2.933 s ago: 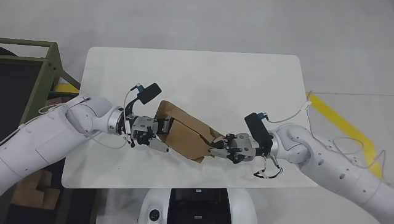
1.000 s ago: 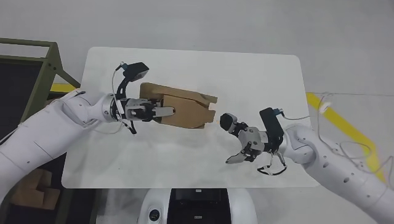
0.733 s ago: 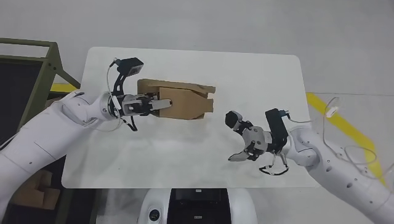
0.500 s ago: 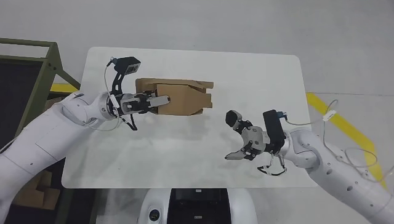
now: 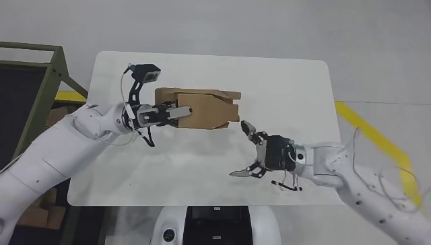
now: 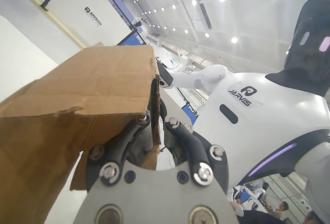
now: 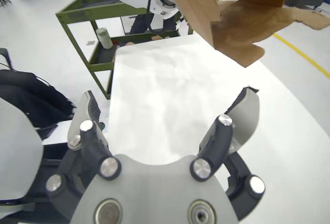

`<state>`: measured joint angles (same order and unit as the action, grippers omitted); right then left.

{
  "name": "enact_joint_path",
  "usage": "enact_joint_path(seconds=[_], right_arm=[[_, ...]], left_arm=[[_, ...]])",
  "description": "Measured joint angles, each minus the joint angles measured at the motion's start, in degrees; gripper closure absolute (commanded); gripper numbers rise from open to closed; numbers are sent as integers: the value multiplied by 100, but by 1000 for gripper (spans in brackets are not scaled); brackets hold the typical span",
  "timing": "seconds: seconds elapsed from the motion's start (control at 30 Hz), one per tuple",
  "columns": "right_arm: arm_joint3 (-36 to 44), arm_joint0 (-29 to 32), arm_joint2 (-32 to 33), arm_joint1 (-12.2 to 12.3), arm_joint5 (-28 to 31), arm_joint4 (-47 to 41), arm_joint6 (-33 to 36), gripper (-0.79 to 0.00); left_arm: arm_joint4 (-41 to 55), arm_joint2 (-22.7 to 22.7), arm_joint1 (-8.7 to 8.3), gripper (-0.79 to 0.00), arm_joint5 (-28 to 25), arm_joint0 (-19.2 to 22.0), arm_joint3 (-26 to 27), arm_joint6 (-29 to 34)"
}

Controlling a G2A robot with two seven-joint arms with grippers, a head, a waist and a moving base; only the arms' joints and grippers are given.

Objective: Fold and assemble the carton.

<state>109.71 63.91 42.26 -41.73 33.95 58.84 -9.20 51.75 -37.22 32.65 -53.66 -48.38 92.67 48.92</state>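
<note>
Top view: left gripper (image 5: 180,112) clamps brown carton (image 5: 210,112).

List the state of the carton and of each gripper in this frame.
carton: partly formed, end flaps unfolded, held up off the table.
left gripper: shut on a wall of the carton at one end.
right gripper: open, empty, apart from the carton, over the table.
</note>
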Motion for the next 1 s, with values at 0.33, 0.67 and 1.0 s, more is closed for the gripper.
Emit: enact_joint_path(seconds=[0.33, 0.67, 1.0], right_arm=[[916, 960, 586, 99, -1835, 997, -39, -785], [375, 1005, 1011, 80, 84, -419, -1334, -785], [-416, 478, 699, -195, 1529, -1852, -1346, -785]], left_arm=[[442, -163, 156, 0, 459, -74, -226, 630], [316, -332, 327, 0, 622, -178, -247, 793], [149, -568, 440, 0, 622, -342, -213, 793]])
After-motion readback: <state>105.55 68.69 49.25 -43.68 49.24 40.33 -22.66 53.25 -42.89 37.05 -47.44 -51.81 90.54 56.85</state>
